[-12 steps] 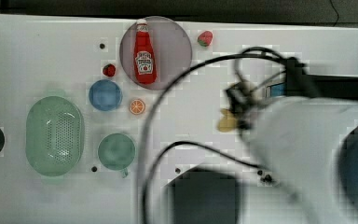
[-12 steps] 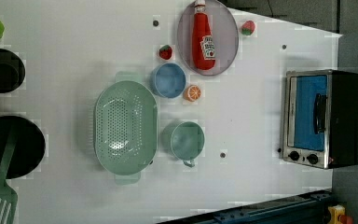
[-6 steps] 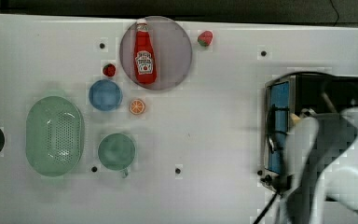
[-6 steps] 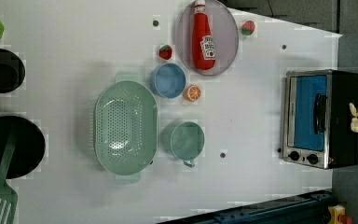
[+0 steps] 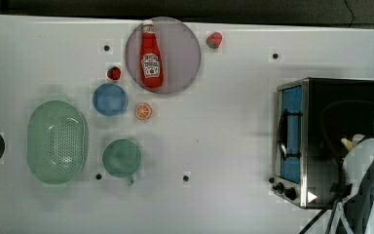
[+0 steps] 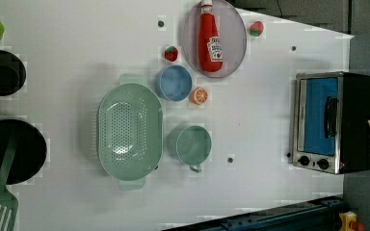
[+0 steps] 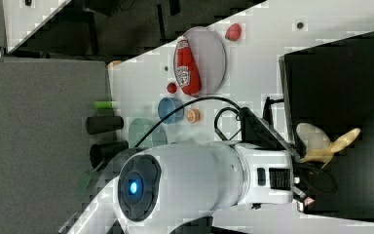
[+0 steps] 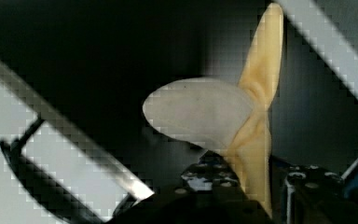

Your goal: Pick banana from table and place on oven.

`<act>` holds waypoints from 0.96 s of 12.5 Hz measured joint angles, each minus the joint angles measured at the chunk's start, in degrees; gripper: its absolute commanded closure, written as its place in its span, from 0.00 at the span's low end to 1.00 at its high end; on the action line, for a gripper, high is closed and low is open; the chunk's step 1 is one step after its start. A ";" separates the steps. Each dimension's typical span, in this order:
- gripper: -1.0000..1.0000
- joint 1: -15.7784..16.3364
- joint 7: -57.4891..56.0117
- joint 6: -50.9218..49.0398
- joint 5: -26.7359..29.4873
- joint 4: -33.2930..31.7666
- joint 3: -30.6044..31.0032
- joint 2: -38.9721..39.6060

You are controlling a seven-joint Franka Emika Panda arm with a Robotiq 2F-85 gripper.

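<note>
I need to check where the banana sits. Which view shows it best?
The right view: the banana shows whole, core and peel, over the oven top. The wrist view shows it close up, the top view a small bit beside the arm, the left view just peel tips at the oven's edge.

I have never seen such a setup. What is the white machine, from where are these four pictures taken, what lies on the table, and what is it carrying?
The white machine is a robot arm. Three cameras off the arm look at the white table; the fourth sits on the arm's wrist.

On the table lie a ketchup bottle on a round plate, a blue bowl, an orange slice, a green colander, a green cup, two strawberries and a black toaster oven.

The half-peeled toy banana is at the arm's hand, over the oven's black top. I cannot tell whether it is gripped or already let go.
</note>
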 measured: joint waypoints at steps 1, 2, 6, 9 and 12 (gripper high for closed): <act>0.45 0.09 -0.84 -0.20 -0.54 0.22 -0.22 -0.17; 0.34 0.10 -1.20 -0.87 -0.86 0.56 0.06 -0.32; 0.00 2.42 -2.15 0.25 -0.13 0.73 1.37 -1.18; 0.00 2.71 -2.77 -2.91 -0.78 2.18 3.61 -2.11; 0.00 4.44 2.88 -12.10 -1.17 3.19 6.80 -6.95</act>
